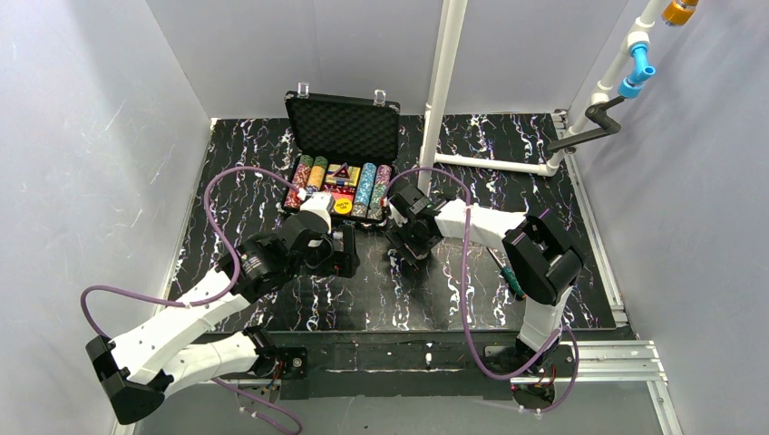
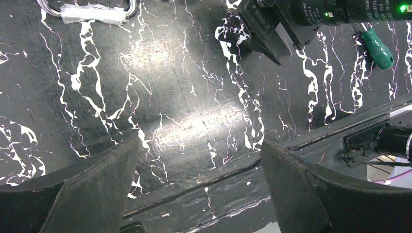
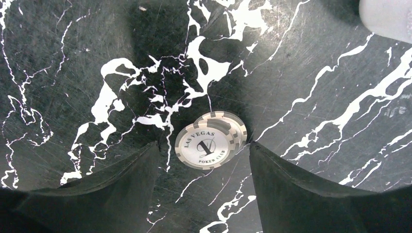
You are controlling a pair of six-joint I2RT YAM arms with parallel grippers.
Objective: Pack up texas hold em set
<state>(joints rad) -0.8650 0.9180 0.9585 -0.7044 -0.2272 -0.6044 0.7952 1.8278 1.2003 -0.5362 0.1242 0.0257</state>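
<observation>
The black foam-lined case (image 1: 343, 125) stands open at the back of the mat. Inside it are rows of coloured chips (image 1: 366, 186), a red triangle (image 1: 342, 172) and a yellow disc (image 1: 343, 206). A small stack of white and grey poker chips (image 3: 210, 140) lies flat on the mat in front of the case. My right gripper (image 3: 204, 143) (image 1: 410, 241) hangs over the stack, open, with a finger on each side and a gap on the left. My left gripper (image 2: 200, 141) (image 1: 345, 252) is wide open over bare mat with nothing between its fingers.
A green-handled screwdriver (image 1: 512, 281) (image 2: 379, 48) lies on the mat by the right arm. A white pipe frame (image 1: 444, 82) rises right of the case. A taped metal loop (image 2: 92, 12) shows at the top of the left wrist view. The table's front rail (image 2: 233, 179) runs under the left fingers.
</observation>
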